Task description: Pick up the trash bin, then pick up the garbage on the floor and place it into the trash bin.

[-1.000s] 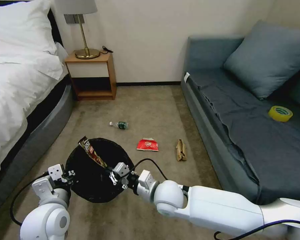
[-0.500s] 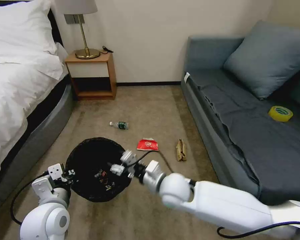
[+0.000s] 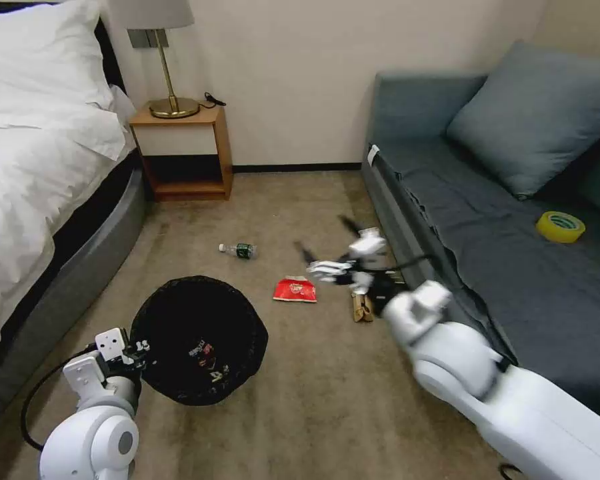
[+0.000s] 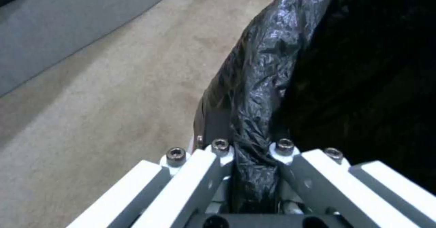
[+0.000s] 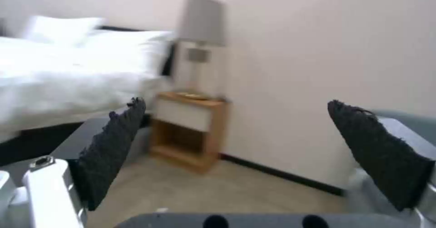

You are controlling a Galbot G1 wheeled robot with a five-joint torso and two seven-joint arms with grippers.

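The trash bin (image 3: 180,313), lined with a black bag, hangs low over the carpet with my left gripper (image 3: 140,347) shut on its left rim. In the left wrist view the left gripper (image 4: 252,146) pinches the crinkly bag edge (image 4: 263,85). A dark wrapper (image 3: 207,360) lies inside the bin. On the carpet lie a clear bottle (image 3: 239,250), a red snack packet (image 3: 295,290) and a tan paper bag (image 3: 360,310), the bag partly behind my right wrist. My right gripper (image 3: 325,238) hovers open above the packet and paper bag, its dark pads (image 5: 113,146) spread wide with nothing between them.
A bed (image 3: 40,167) runs along the left, and a wooden nightstand (image 3: 183,153) with a lamp (image 3: 163,60) stands at the wall. The grey sofa (image 3: 487,253) on the right carries a yellow tape roll (image 3: 561,227) and a cushion (image 3: 537,113).
My right gripper has let the dark wrapper drop into the bin, then swung away to the right, over the packet and paper bag. The left arm and bin stay put.
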